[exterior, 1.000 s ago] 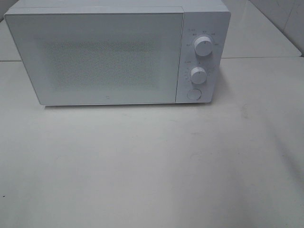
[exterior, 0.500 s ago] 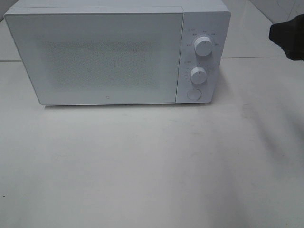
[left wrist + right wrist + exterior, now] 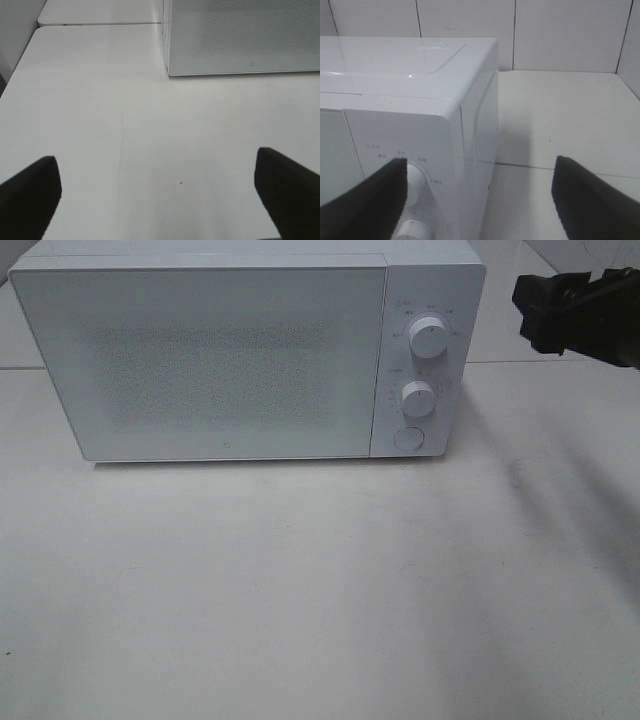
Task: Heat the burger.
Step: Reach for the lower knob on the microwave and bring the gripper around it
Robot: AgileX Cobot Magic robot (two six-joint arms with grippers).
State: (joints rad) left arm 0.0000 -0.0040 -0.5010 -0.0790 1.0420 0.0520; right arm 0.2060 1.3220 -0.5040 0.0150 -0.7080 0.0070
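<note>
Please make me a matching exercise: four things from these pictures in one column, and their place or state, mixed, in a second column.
1. microwave door
2. round button
3. left end effector
4. right end effector

A. open, pointed toward the upper knob
B. shut
C. open, over the table
D. just below the lower knob

Pairs: 1-B, 2-D, 3-C, 4-A

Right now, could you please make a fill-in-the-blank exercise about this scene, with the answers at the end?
The microwave has its door ___.
Beside the door it carries ___ knobs above one round button.
In the high view the right claw hangs to the ___ of the microwave.
The left claw stands ___ above the table.
Missing words: closed; two; right; open.
</note>
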